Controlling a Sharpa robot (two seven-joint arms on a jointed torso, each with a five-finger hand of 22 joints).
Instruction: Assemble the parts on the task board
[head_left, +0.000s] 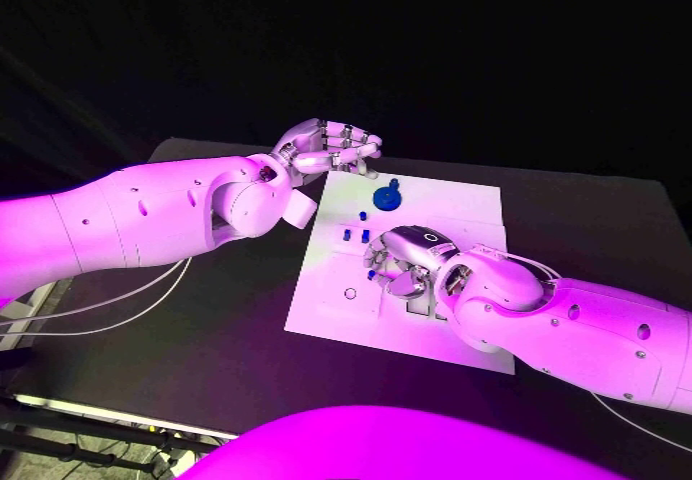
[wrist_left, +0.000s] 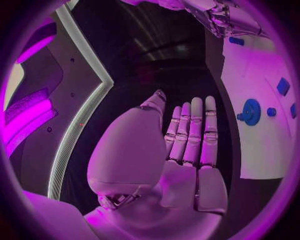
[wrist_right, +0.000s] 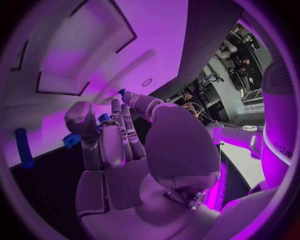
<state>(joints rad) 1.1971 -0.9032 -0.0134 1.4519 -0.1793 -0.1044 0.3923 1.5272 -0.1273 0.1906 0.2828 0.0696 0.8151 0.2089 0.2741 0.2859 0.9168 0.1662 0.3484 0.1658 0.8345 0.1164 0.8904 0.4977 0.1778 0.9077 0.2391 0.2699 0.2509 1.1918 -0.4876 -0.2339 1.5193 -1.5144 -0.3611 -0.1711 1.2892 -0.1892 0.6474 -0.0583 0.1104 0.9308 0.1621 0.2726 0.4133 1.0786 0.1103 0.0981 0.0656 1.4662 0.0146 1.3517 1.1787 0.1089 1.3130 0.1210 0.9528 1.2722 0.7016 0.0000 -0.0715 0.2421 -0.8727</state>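
Board (head_left: 462, 215): white plate, mid-table, in front of you.
Left hand (head_left: 329, 145): raised off the board's far-left corner, fingers together, holding nothing.
Right hand (head_left: 408, 265): raised over the board's middle, fingers curled; you can't tell if it grips a part.
Gear (head_left: 387, 196): blue, far side of board.
Pegs (head_left: 356, 235): 4, at or just left of right hand.

two smooth white arms, fat rounded shells, small dark screw dots along the left arm (head_left: 137, 215) and the right arm (head_left: 591, 335). thin pale cables loop under the left one (head_left: 108, 305). the left hand (head_left: 325, 147) is silver, segmented fingers (wrist_left: 195, 132) with ridged links, a bulbous glossy thumb housing. the right hand (head_left: 408, 262) has the same metal build, with a dark ring on its back.
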